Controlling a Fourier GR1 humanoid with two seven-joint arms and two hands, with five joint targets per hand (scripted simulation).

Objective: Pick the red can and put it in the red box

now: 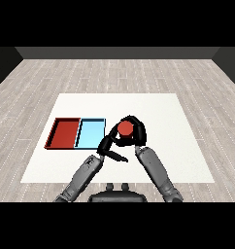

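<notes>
Currently, by item:

Red can: a small red cylindrical can [125, 128] seen from above, its round top showing, just right of the two trays and over the white surface [177, 146].

Right robot hand: the black right robot hand [137, 132] is curled round the red can, fingers wrapping its far and right sides, the grey forearm running down to the lower right.

Left robot hand: the black left robot hand [109, 146] sits just below and left of the can, close against the right hand; its fingers look relaxed and spread, one pointing right across the surface. Whether it touches the can cannot be told.

Red tray: a shallow rectangular red tray [64, 133] with a dark rim lies at the left of the surface, nothing visible inside it.

Blue tray: a shallow rectangular light blue tray [90, 133] lies touching the red tray's right side, between it and the can.

Writing: no brand, label or lettering can be read on the can or the trays.

Floor: pale grey wood planks [114, 73] surround the surface.
</notes>
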